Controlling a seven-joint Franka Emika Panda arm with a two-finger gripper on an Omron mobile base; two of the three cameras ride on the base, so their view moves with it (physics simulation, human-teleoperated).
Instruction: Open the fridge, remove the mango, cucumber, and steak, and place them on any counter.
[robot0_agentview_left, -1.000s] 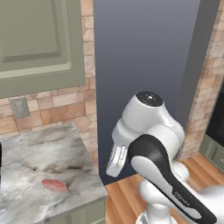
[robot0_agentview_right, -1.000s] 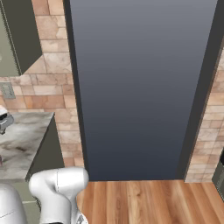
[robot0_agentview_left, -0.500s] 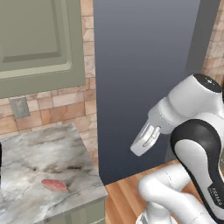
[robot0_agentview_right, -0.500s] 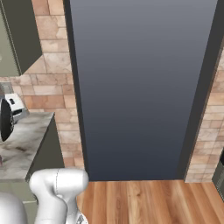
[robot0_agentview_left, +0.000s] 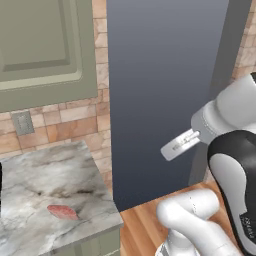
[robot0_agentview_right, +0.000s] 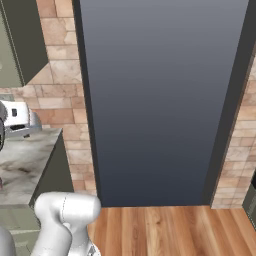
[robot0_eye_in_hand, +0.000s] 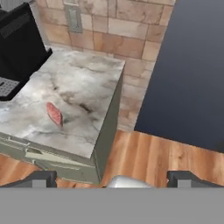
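The steak (robot0_agentview_left: 63, 212) is seen lying flat on the counter (robot0_agentview_left: 75, 170), toward the front edge, well clear of the corner nearest the fridge; nothing touches it. In the hand view the same steak (robot0_eye_in_hand: 54, 113) is found near the middle of the marbled top, angled toward the front edge of the counter (robot0_eye_in_hand: 94, 83). A black appliance (robot0_eye_in_hand: 19, 48) is seen at the far end of that top, well apart from the meat, and a grey wall outlet (robot0_eye_in_hand: 72, 18) is set in the brick (robot0_eye_in_hand: 127, 30) above the back edge.

The fridge (robot0_agentview_left: 165, 75) stands just beside the counter's end, shown as a flat dark panel; in the right base view the fridge (robot0_agentview_right: 160, 100) is met by wood floor (robot0_agentview_right: 170, 227) at its foot. Whether its doors are shut cannot be told from these angles.

The gripper (robot0_eye_in_hand: 111, 178) is held over the floor beside the counter's end, jaws spread wide, nothing between the fingertips (robot0_eye_in_hand: 41, 178).
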